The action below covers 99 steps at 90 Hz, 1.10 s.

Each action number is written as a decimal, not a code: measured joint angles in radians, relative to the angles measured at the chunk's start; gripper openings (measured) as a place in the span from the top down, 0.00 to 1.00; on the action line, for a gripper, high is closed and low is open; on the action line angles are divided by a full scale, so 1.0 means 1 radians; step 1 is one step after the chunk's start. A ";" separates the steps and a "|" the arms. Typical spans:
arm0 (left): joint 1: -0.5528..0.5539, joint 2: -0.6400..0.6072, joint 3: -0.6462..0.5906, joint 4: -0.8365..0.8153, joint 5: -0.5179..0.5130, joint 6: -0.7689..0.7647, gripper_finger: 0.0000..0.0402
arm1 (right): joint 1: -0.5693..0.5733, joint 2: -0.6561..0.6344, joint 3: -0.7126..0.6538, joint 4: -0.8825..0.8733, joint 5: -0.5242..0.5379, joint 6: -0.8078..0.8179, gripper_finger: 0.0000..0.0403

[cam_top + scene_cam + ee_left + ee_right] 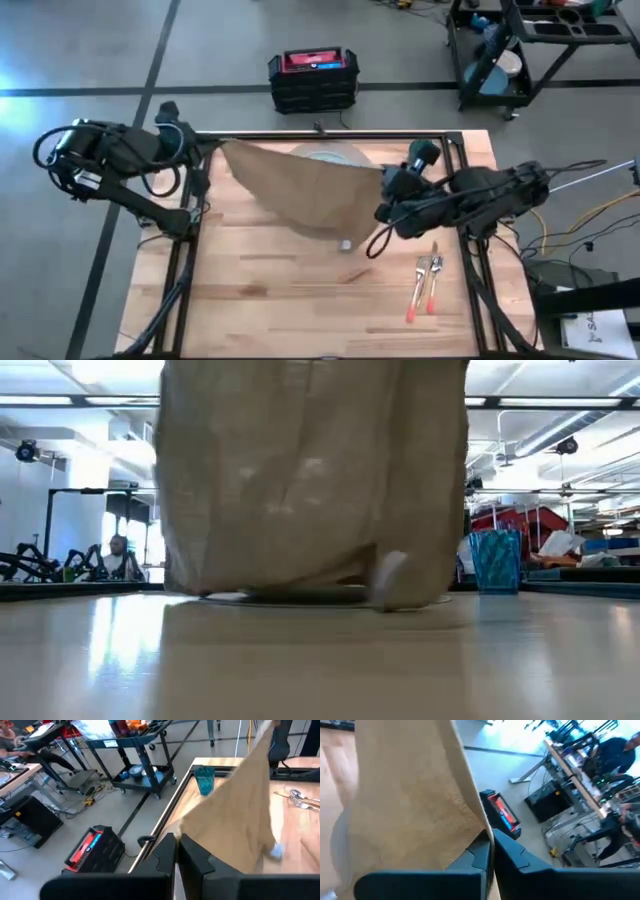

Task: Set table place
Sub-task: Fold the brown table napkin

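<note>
A tan cloth napkin (305,190) hangs spread between my two grippers above the far middle of the table (250,300). My left gripper (215,150) is shut on its left end and my right gripper (385,190) on its right end. The napkin's lower edge (300,588) reaches down to the table top. A pale round plate (325,153) shows behind the napkin, mostly hidden by it. A fork and a spoon with orange handles (425,285) lie side by side on the near right. The teal cup (495,560) stands at the far right. My left gripper pinches the napkin's upper left corner (181,827) between its two fingers, coming level from the table's left. The cloth hangs slanting away below the fingers. My right gripper pinches the napkin's upper right edge (479,827) between its two fingers, coming from the table's right. The cloth falls below it in loose folds.
The table's black frame (330,135) runs along its far edge. On the floor beyond stand a black case with a red top (313,78) and a black cart (530,40). Bare wood lies at the near left (240,310).
</note>
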 joint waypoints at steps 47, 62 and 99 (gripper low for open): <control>0.000 0.045 0.146 -0.027 -0.099 0.061 1.00 | -0.091 0.007 0.148 -0.020 0.066 -0.208 1.00; 0.000 0.076 0.221 -0.050 -0.077 0.064 1.00 | -0.107 0.006 0.188 -0.025 0.067 -0.246 1.00; 0.000 0.145 0.218 -0.158 -0.030 -0.031 1.00 | -0.085 0.006 0.193 -0.035 -0.048 -0.178 1.00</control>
